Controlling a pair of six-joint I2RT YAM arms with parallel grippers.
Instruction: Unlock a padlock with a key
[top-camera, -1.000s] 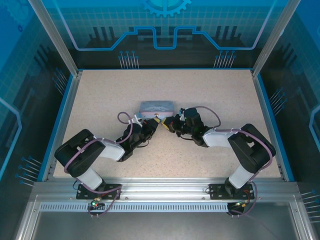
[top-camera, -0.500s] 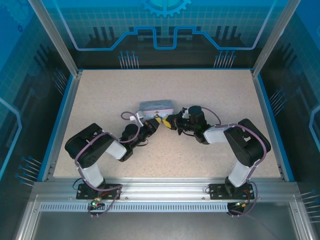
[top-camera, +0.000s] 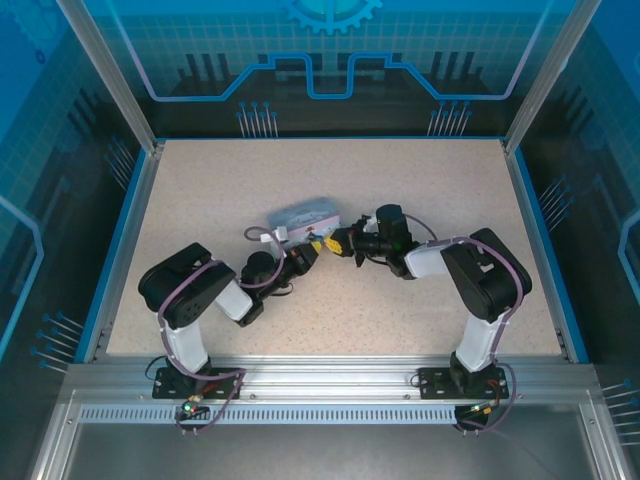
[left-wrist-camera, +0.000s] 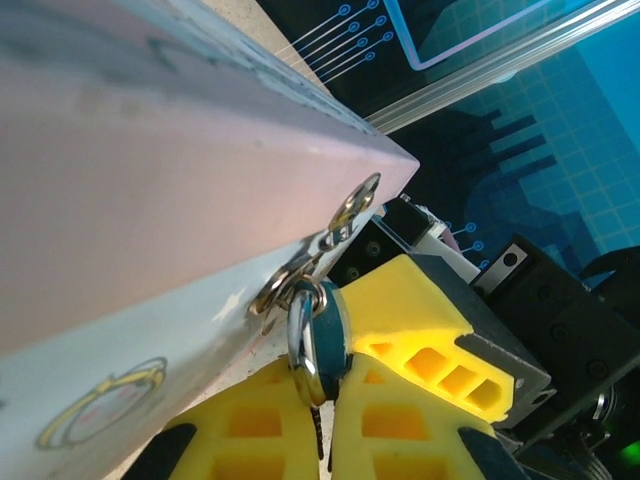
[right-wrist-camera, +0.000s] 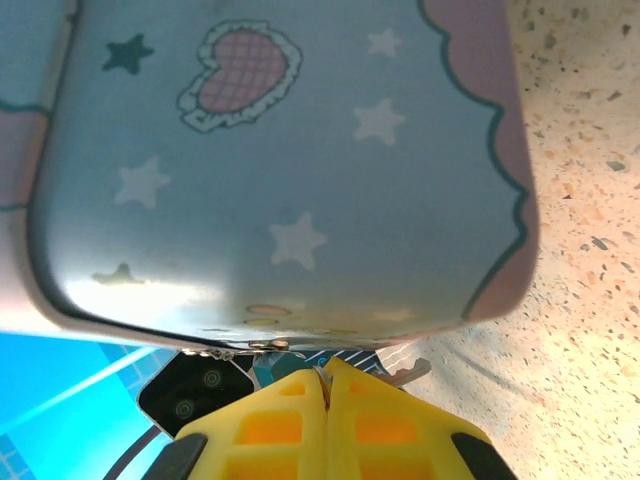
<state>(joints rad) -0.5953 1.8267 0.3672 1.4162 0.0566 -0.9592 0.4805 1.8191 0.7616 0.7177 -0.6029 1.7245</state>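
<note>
The padlock (left-wrist-camera: 326, 340) hung by its silver shackle from the hasp (left-wrist-camera: 340, 225) on the front edge of the pale tin box (left-wrist-camera: 150, 170), which lay askew on the speckled bench (top-camera: 430, 190). The lock's dark body was pinched between the yellow pads of the left gripper (left-wrist-camera: 322, 400), whose jaws were drawn narrow around it. The right gripper (right-wrist-camera: 323, 380) was set just beside it, facing the left one under the box's star-printed face. Its jaws were pressed together with no gap to be seen. The key could not be made out, and whether it was nipped between those pads could not be told.

The step was judged to be the lining-up of key and keyway, and several failures were considered likely. A sliver so thin could be twisted or squeezed out of the pads by a slightly skewed push. The lock could be swung on its hasp if the left hold was light. The light box could be shoved along the bench by any sideways force. The keyway seemed to be turned toward the right jaws, but access could be blocked, and the crowded fingertips could be knocked together.
</note>
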